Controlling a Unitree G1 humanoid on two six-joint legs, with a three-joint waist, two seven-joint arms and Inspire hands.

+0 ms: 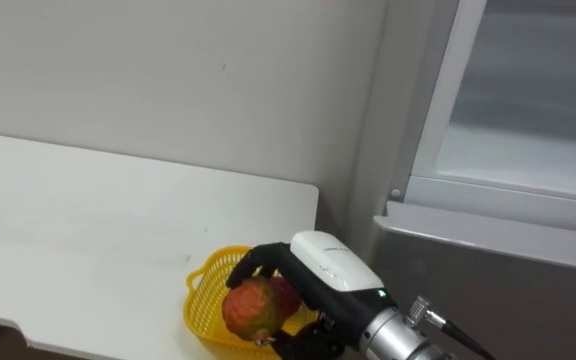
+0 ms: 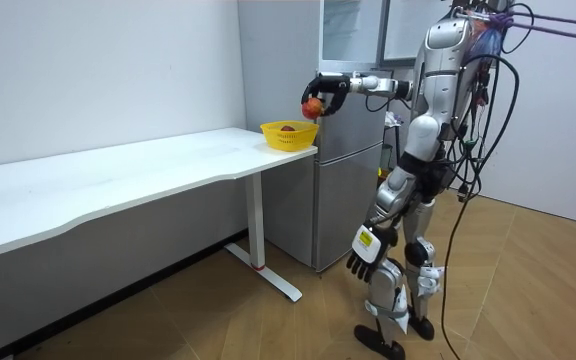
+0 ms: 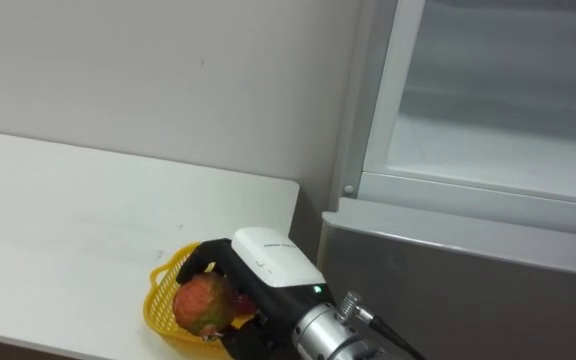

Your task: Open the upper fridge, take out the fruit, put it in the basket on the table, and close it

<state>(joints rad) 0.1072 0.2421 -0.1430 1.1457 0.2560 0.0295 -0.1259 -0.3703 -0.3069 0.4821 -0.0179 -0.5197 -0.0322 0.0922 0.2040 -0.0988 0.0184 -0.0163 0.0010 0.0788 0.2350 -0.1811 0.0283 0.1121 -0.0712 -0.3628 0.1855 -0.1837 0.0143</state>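
Basket [image 1: 203,300] on surface [image 1: 88,230] edge, red item [image 2: 286,127] inside. Right robot hand [image 1: 328,262] above it, gripping fruit [image 1: 251,308]. Left robot hand [image 2: 360,262] hangs relaxed.

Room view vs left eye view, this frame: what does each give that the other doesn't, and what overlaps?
Room view adds: the left hand hanging by the thigh, the table leg, the wooden floor, and the fruit held above the rim of the yellow basket, not in it.
Left eye view adds: fingers curled round the fruit, seen close, and a green light on the wrist.
Both: the right hand shut on the fruit over the basket, at the end of the table beside the fridge.
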